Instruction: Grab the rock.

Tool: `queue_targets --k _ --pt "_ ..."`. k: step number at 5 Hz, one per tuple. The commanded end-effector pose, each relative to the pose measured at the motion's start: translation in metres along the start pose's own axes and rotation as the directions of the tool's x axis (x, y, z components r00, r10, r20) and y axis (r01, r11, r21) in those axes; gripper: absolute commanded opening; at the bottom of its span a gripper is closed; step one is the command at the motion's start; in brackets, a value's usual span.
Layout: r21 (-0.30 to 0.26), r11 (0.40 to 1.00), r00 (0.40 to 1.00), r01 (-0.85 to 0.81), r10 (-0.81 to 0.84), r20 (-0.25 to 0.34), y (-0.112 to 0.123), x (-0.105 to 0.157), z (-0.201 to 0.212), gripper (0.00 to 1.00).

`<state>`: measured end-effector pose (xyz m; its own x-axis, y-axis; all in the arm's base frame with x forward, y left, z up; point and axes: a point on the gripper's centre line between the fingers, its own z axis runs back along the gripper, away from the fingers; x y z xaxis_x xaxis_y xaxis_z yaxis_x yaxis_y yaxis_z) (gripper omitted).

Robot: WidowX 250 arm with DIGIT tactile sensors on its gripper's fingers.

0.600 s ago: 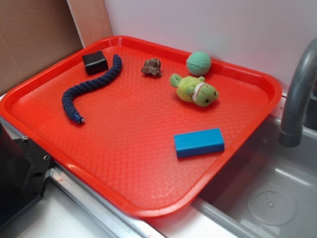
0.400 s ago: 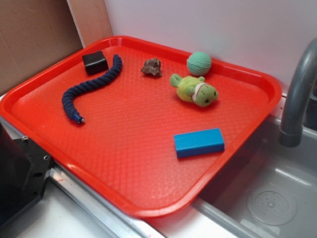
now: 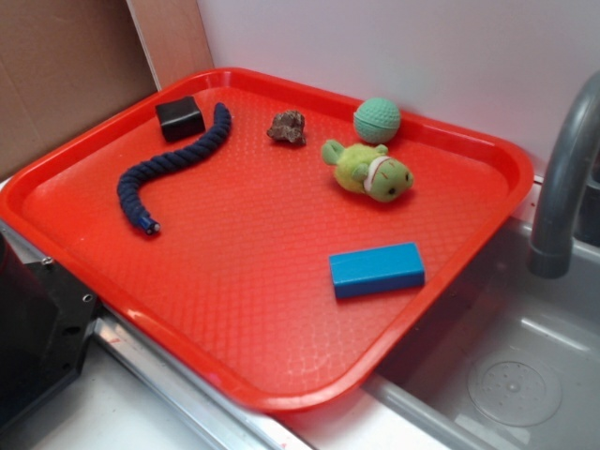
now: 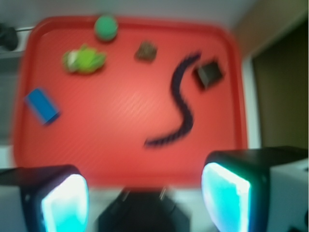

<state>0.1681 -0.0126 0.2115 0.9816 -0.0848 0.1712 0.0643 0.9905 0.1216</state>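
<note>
Gripping state: hanging wide apart in the wrist view, the two black fingers with glowing cyan pads (image 4: 65, 203) have nothing between them; the gripper (image 4: 145, 198) sits above the near rim of the tray, and the picture is blurred.
Landmark: the red plastic tray with a dimpled floor (image 3: 253, 281) (image 4: 120, 145) holds every loose thing.
Rock: the small jagged brown-grey stone lump (image 3: 288, 127) (image 4: 146, 50) lies on the tray floor near the far rim, untouched and well apart from the gripper.
Ball: the round green textured ball (image 3: 377, 120) (image 4: 105, 27) sits by the tray's far rim, near the rock but not touching it.
Soft toy: the yellow-green plush turtle (image 3: 368, 171) (image 4: 84, 60) lies on the tray floor just beside the ball, towards the tray's middle.
Rope: the dark blue twisted rope piece (image 3: 169, 169) (image 4: 179, 104) curves across the tray floor, its far end between the rock and the cube.
Cube: the smooth black cube (image 3: 180, 118) (image 4: 208, 73) stands in the tray's far corner, just beside the rope's end.
Block: the flat blue rectangular block (image 3: 377, 269) (image 4: 42, 105) lies on the tray floor close to the rim on the sink's side.
Beyond the tray: a grey curved tap (image 3: 567, 178) rises over a grey metal sink basin (image 3: 506, 366) beside the tray's edge.
</note>
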Motion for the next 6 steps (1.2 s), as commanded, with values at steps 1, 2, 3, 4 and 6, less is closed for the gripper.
queue_targets --k 1,2,3,4,6 --pt "-0.019 0.931 0.923 0.366 -0.360 0.138 -0.025 0.087 -0.077 1.00" --pt "-0.169 0.909 0.919 0.381 -0.352 0.178 -0.007 0.127 -0.119 1.00" --pt "-0.169 0.909 0.919 0.381 -0.352 0.178 -0.007 0.127 -0.119 1.00" --pt "-0.169 0.909 0.919 0.381 -0.352 0.178 -0.007 0.127 -0.119 1.00" --pt "-0.151 0.914 0.922 0.376 -0.353 0.160 0.011 0.125 -0.156 1.00"
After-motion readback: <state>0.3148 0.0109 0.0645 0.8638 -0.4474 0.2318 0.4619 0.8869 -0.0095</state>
